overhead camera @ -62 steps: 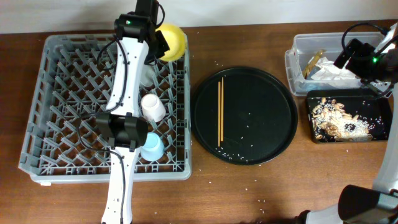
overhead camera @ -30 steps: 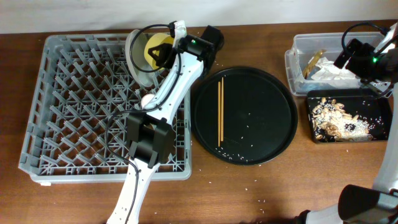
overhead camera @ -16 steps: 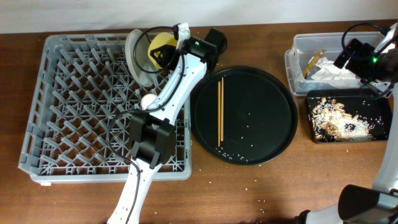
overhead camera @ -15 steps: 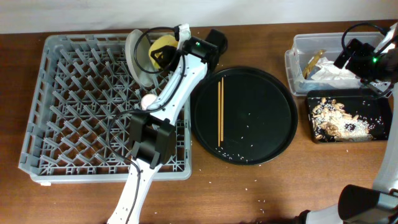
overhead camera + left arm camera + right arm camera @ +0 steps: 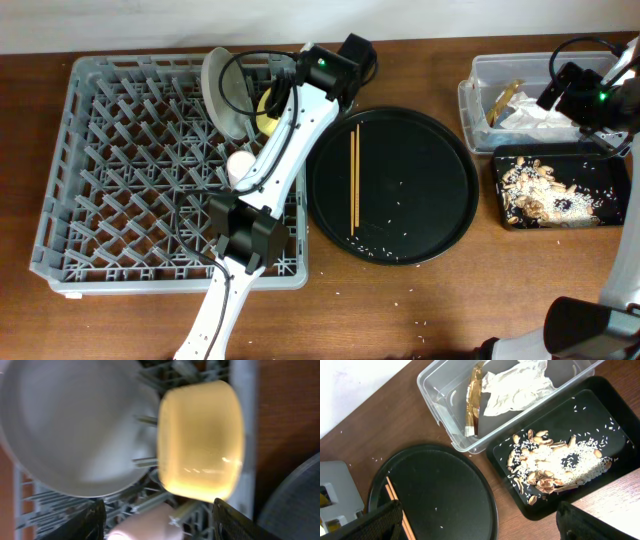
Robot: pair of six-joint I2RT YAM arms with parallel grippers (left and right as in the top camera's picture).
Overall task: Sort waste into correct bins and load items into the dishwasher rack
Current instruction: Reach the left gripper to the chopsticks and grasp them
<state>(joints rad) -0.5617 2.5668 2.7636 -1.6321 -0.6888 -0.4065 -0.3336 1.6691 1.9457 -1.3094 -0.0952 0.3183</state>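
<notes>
Left fingers (image 5: 90, 522): spread wide, released, nothing between them. Straight ahead of them the yellow bowl (image 5: 200, 440) is tipped on its side among the pegs. It sits at the far right corner of the dishwasher rack (image 5: 100, 150), which fills the left end of the worktop (image 5: 420, 310). Which way the bowl's mouth faces, I cannot tell.

White plate (image 5: 70, 425): on edge just left of the bowl, leaning. Seen from overhead, its long axis runs roughly from the far edge to the near edge. Pink cup (image 5: 240, 164): among the pegs, just nearward of the bowl.

Chopsticks (image 5: 353, 180): two, side by side and parallel on the left half of the round black tray (image 5: 440, 200), mid-worktop. Their long axis runs from far edge to near edge.

Right fingers (image 5: 380, 522): spread, empty, over the far right corner. Below them the clear tub (image 5: 432, 397) holds a crumpled napkin (image 5: 515, 385). Just beside it a tan scrap (image 5: 474, 402) lies lengthwise. The black tray (image 5: 620, 420) touches the tub's near side and carries food leftovers (image 5: 545, 477) and rice (image 5: 585, 462).
</notes>
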